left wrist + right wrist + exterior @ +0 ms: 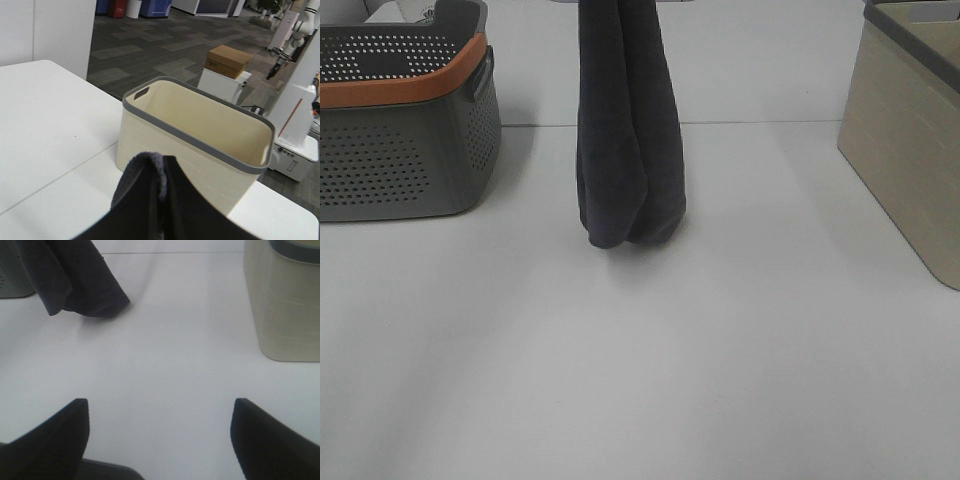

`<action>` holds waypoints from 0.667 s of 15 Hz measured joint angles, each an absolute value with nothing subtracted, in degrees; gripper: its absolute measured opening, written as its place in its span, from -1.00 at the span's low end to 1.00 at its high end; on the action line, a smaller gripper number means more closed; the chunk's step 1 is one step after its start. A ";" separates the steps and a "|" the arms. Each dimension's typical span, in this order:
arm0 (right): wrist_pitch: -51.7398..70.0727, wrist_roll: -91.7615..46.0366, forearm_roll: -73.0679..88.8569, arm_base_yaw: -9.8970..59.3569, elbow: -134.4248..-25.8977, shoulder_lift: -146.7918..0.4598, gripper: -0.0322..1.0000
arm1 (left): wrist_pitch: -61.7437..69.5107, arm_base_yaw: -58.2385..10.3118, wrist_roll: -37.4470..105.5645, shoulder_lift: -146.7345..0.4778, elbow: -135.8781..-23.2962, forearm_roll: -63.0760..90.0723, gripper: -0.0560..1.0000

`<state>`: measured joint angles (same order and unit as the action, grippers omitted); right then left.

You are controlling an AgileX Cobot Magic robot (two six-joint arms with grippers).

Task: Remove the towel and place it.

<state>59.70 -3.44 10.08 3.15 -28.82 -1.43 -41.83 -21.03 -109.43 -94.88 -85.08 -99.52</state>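
Left fingers (185, 210): pinched shut on the towel (150, 162), with a grey terry edge poking up from the seam between them. Right fingers (50, 440): spread wide, well above the counter (160, 365), bare white surface showing in the gap.

Over to the high camera: towel (625, 130) dangling in a long narrow drape, folded double, two lobes side by side at the bottom. Runs off the upper edge of that view, so the grip itself is out of frame there. Hangs over the counter (720, 350) between the basket (400, 170) and the bin (910, 150), apart from both, closer to the basket. Lower tip right down by the surface, shadow tucked tight beneath. Touching or just off it? Cannot tell.

Basket: grey, perforated, orange band round the rim, parked at the left edge of the high view. Bin: beige, grey rim, at the right edge.

On the left wrist camera, that bin (170, 150) straight ahead, open mouth showing, a handle slot in one end wall. On the right wrist camera, bin (285, 305) standing on the counter, and the bottom end of the towel (75, 285) well apart from it across the white top.

Beyond the counter edge, a cardboard box (227, 60) on a white stand.
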 joint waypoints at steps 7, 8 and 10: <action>52.48 -20.86 26.64 3.15 -29.22 -10.14 0.54 | -52.88 -20.86 -104.05 -94.88 -85.08 -100.27 -0.89; 48.19 -25.04 30.25 3.15 -29.22 -11.69 0.54 | -54.72 -20.86 -102.73 -94.88 -85.08 -100.32 -0.89; 42.46 -37.24 39.42 3.15 -29.22 -17.93 0.54 | -57.81 -20.86 -99.35 -94.88 -85.08 -100.55 -0.89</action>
